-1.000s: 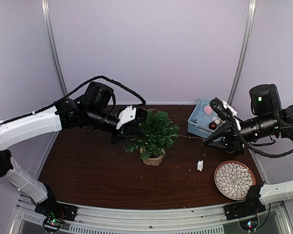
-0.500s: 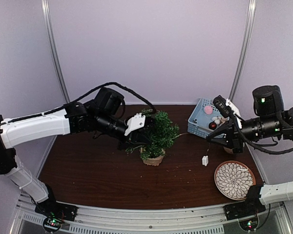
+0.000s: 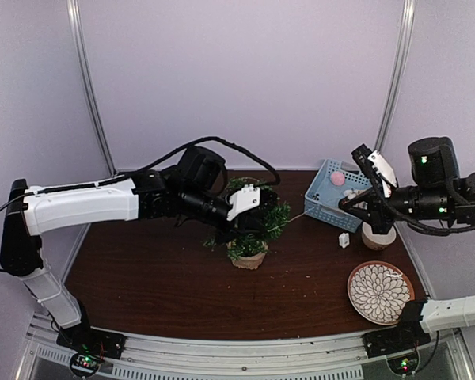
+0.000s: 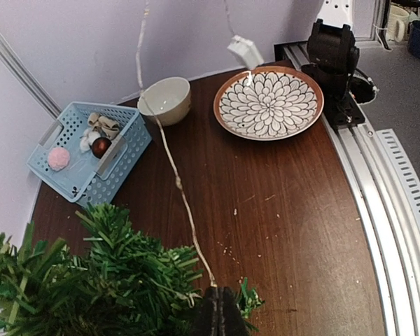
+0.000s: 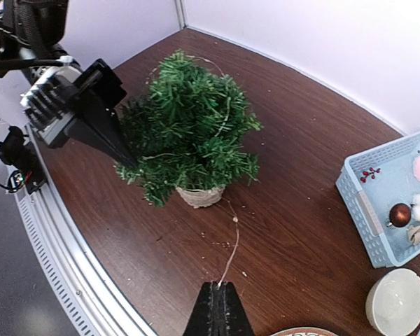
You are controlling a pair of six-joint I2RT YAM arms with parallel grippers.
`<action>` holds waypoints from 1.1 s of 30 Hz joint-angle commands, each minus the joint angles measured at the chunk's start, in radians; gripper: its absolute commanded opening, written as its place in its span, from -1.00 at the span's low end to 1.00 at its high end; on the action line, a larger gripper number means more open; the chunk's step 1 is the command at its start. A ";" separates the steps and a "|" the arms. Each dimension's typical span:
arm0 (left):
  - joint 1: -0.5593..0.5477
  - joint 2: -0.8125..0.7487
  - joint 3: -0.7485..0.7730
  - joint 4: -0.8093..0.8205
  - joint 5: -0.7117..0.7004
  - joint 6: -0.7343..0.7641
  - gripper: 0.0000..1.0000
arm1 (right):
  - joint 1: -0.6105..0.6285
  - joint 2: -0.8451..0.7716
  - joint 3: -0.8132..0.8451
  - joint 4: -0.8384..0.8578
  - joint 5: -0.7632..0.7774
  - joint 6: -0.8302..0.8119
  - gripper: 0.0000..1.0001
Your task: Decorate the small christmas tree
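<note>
The small christmas tree (image 3: 253, 226) stands in its tan pot mid-table, also seen in the left wrist view (image 4: 91, 280) and the right wrist view (image 5: 189, 129). A thin light wire (image 4: 175, 168) runs from its branches across to the right. My left gripper (image 4: 220, 297) is shut on the wire at the tree's right edge (image 3: 263, 212). My right gripper (image 5: 217, 287) is shut on the wire's other stretch (image 5: 231, 252), held above the table near the basket (image 3: 350, 206). A small white box (image 3: 344, 240) hangs from the wire below it.
A blue basket (image 3: 324, 194) with a pink ball, a dark red bauble and other small ornaments sits at the back right. A cream bowl (image 3: 378, 235) stands beside it and a patterned plate (image 3: 380, 291) lies at the front right.
My left arm has swept right, from the tree's left side to its right, with the wire. My right gripper has drawn back right, taking the white box along.
</note>
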 commanded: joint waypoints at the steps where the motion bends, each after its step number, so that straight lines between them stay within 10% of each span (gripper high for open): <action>1: -0.026 0.033 0.053 0.057 -0.046 -0.016 -1.00 | -0.021 0.024 0.011 -0.008 0.137 0.033 -1.00; 11: -0.067 0.033 0.079 0.057 -0.091 -0.002 -1.00 | -0.123 0.064 0.005 -0.029 0.202 0.024 -1.00; 16: -0.067 -0.033 0.056 0.074 -0.096 -0.010 -0.58 | -0.162 0.097 -0.009 -0.010 0.193 -0.016 -1.00; 33: 0.021 -0.247 -0.085 0.173 -0.130 -0.160 -0.25 | -0.305 0.250 0.007 0.125 0.137 -0.155 -1.00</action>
